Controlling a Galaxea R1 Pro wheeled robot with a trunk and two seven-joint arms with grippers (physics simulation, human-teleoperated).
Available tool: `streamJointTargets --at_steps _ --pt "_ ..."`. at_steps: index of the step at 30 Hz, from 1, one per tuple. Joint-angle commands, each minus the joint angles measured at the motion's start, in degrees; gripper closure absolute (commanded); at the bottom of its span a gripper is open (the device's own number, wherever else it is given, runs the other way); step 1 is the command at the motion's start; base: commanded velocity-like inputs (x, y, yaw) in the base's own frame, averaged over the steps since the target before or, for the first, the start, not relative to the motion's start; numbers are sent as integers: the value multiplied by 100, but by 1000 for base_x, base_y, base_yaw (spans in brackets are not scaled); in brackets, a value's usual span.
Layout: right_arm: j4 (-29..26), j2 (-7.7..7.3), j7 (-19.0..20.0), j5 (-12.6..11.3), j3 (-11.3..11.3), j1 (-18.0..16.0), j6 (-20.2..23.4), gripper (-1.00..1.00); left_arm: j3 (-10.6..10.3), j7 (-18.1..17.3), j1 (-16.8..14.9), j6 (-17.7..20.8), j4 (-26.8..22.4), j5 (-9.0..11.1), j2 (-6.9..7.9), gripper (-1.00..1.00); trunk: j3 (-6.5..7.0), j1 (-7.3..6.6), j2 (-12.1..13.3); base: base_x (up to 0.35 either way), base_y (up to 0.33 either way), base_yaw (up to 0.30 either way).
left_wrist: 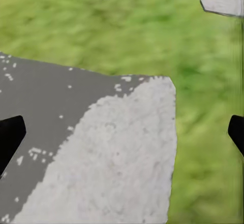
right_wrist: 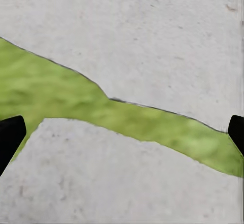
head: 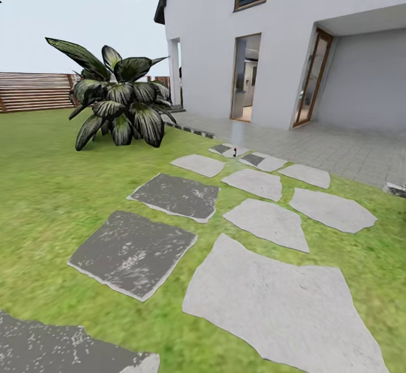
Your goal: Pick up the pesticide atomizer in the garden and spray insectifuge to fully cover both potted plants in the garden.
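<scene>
Both grippers spread wide, nothing held: left gripper hangs over a half-dark stepping stone and lawn; right gripper over a grass seam between two pale slabs.

Pesticide atomizer: tiny dark upright shape with a red top, far ahead of both grippers on a distant stone near the patio. Too small to confirm.

Risks: small target, so I may misjudge the approach and tip the bottle; uneven stone edges could jolt the base. The large broad-leaved plant is probably a target.
</scene>
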Motion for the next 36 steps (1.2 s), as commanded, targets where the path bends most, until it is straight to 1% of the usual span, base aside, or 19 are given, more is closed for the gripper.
streamJointTargets --at_steps 1,6,36 --pt "5 0 -3 5 -2 -3 -18 -100 12 -1 -2 -18 2 -11 0 -100 -5 3 -2 339 0 -207" --pt "5 0 -3 1 -2 -6 -18 -100 12 -1 -2 -18 2 -11 -1 -100 -5 3 -2 339 0 -67" --pt "5 1 -3 3 5 -6 -18 -100 12 -1 -2 -18 7 -11 -2 -100 -5 3 -2 339 0 -1"
